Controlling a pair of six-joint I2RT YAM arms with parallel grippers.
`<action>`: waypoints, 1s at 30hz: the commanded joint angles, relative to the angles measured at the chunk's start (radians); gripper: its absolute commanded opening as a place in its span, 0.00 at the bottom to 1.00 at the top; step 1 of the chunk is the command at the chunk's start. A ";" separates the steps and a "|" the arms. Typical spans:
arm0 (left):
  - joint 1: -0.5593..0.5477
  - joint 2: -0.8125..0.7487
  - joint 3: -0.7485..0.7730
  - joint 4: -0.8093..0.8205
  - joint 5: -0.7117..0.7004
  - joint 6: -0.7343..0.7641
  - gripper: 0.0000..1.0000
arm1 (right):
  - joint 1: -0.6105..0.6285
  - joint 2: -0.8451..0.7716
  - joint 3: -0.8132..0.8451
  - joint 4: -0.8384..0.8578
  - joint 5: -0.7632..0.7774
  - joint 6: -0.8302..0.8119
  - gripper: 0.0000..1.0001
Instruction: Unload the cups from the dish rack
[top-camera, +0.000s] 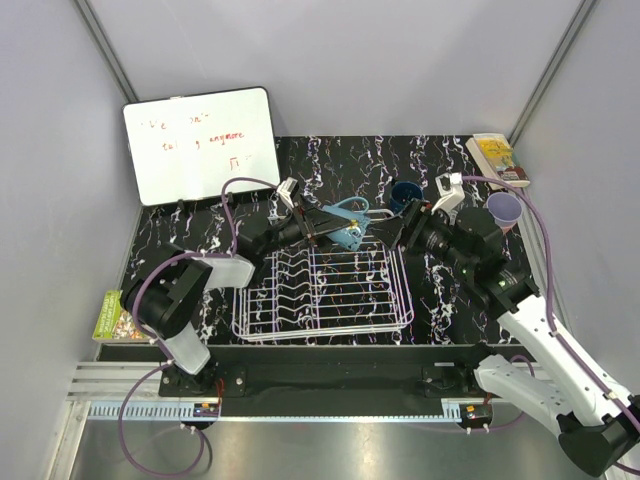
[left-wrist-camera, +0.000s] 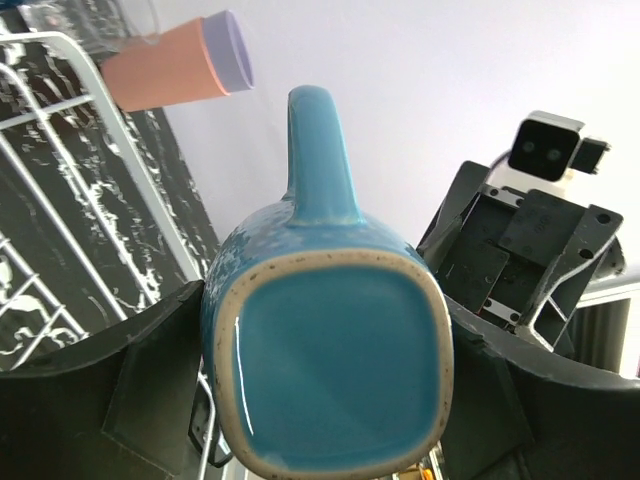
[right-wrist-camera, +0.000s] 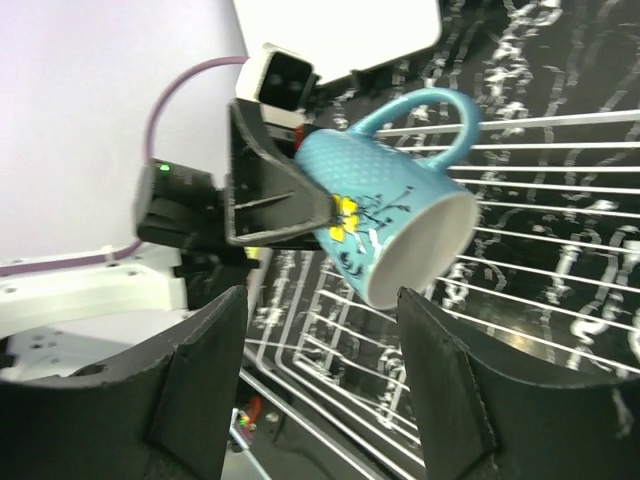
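From above, the left claw (top-camera: 322, 226) holds the teal cup (top-camera: 349, 228) in the air over the far edge of the rack (top-camera: 325, 335). The right claw (top-camera: 405, 228) is just beside the cup, facing it. This view does not make clear which way the cup is turned or how the jaws stand. The left wrist view settles the grip: both fingers (left-wrist-camera: 150, 390) press on the sides of the cup near its square-cornered base. The handle points up in the picture, and the right arm is close behind. That view also shows a pink cup (left-wrist-camera: 170, 68) with a lavender mouth and a clear glass (left-wrist-camera: 90, 22), both past the rack's corner. The right wrist view gives the other end. The cup lies tilted, white mouth toward the camera, with a yellow flower on its side and the rack's wires beneath it. The right claw's fingers (right-wrist-camera: 200, 385) stand wide apart on either side of the mouth, holding nothing and not touching the cup. Only the top view shows a dark blue cup (top-camera: 405, 195) on the table beyond the rack.
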 joint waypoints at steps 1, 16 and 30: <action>0.004 -0.030 0.023 0.488 0.030 -0.034 0.00 | 0.005 0.004 -0.015 0.135 -0.102 0.058 0.68; 0.000 -0.130 0.062 0.341 0.064 0.032 0.00 | 0.007 0.078 -0.050 0.246 -0.152 0.133 0.67; -0.066 -0.244 0.099 0.074 0.075 0.213 0.00 | 0.007 0.128 -0.044 0.352 -0.158 0.147 0.65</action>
